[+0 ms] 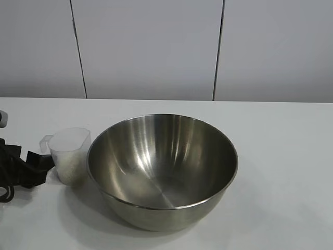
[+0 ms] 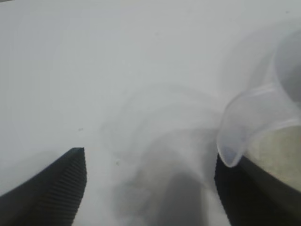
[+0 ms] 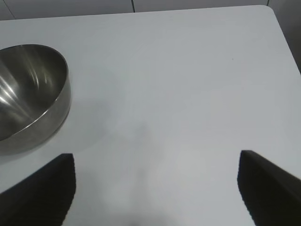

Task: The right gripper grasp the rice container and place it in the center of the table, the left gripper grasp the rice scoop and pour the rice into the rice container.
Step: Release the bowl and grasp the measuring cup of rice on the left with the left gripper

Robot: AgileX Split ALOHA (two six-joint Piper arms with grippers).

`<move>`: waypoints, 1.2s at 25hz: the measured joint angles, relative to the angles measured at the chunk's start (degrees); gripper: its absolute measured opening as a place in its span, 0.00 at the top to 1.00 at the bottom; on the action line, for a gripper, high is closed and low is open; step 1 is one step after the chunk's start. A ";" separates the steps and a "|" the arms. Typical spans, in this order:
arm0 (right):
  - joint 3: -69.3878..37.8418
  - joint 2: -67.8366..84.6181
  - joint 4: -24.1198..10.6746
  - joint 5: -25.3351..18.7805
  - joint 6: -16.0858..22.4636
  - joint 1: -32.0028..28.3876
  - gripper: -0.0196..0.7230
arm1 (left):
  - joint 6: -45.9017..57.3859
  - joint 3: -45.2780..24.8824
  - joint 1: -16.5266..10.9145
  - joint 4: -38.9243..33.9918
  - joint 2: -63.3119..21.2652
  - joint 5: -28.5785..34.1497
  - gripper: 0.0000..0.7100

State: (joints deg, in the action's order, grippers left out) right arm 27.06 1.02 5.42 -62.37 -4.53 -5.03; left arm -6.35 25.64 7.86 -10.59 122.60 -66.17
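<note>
The rice container (image 1: 162,166), a wide shiny steel bowl, stands empty in the middle of the white table (image 1: 281,156). The rice scoop (image 1: 70,153), a frosted plastic cup, stands upright just left of it, touching or nearly touching, holding white rice (image 1: 73,169). My left gripper (image 1: 37,165) is at the table's left edge beside the scoop's handle. In the left wrist view it (image 2: 149,157) is open, and the scoop (image 2: 263,117) with rice (image 2: 280,150) lies against one finger, not between the two. My right gripper (image 3: 156,155) is open and empty over bare table, apart from the bowl (image 3: 28,89); it is outside the exterior view.
A grey panelled wall (image 1: 151,47) runs behind the table's far edge. The table's far corner (image 3: 265,9) shows in the right wrist view. Bare tabletop lies right of the bowl.
</note>
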 joint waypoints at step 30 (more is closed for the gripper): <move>0.00 0.00 0.00 0.05 0.00 0.00 0.11 | 0.17 0.59 0.00 -4.64 -2.84 0.16 0.97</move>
State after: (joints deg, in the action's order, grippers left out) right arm 27.06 1.02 5.42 -62.31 -4.53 -5.03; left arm -6.18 26.23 7.86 -15.23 119.76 -66.01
